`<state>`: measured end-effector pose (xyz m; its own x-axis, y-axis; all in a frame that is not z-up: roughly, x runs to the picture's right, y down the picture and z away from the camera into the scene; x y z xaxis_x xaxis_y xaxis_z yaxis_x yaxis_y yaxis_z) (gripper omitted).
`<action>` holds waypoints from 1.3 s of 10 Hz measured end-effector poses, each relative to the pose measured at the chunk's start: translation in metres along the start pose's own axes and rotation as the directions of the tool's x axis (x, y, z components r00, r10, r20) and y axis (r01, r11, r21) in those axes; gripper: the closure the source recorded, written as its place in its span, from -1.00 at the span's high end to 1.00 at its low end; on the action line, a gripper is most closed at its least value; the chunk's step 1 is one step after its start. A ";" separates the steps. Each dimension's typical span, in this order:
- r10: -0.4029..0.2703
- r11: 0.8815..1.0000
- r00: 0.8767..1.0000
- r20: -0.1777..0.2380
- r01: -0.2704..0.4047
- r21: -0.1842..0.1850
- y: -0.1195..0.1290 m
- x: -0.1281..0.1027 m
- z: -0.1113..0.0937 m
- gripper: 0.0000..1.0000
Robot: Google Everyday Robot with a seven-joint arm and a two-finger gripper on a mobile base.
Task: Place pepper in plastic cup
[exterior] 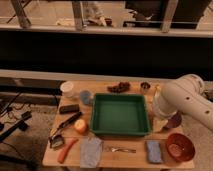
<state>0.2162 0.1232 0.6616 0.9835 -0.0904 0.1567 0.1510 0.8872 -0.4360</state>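
Observation:
The pepper [66, 150], long and orange-red, lies at the table's front left corner. The plastic cup [86, 97], bluish and translucent, stands upright at the back left, just left of the green tray [120, 98]. My white arm [185, 100] reaches in from the right. The gripper [161, 115] sits at the arm's lower end by the tray's right rim, mostly hidden by the arm. It is far from both the pepper and the cup, and I see nothing in it.
A round orange fruit [80, 126] and a black tool [65, 127] lie between pepper and cup. A white cup [67, 89] stands at the back left. A grey cloth [91, 150], fork [119, 149], blue sponge [153, 151] and red bowl [179, 146] line the front edge.

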 end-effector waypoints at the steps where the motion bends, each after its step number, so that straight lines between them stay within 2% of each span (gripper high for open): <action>1: -0.055 0.998 0.998 0.024 0.055 0.019 -0.001 -0.018 -0.003 0.60; 3: -0.160 0.986 0.985 0.065 0.157 0.052 -0.002 -0.051 -0.007 0.60; 5: -0.277 0.959 0.955 0.103 0.270 0.083 0.007 -0.084 -0.010 0.60; 7: -0.393 0.919 0.908 0.144 0.385 0.082 0.020 -0.121 -0.006 0.60; 8: -0.425 0.905 0.892 0.157 0.418 0.076 0.024 -0.133 -0.004 0.60; 13: -0.423 0.906 0.893 0.155 0.416 0.074 0.025 -0.131 -0.004 0.60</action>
<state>0.0911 0.1552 0.6268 0.7988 -0.3860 0.4614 0.5391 0.7996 -0.2645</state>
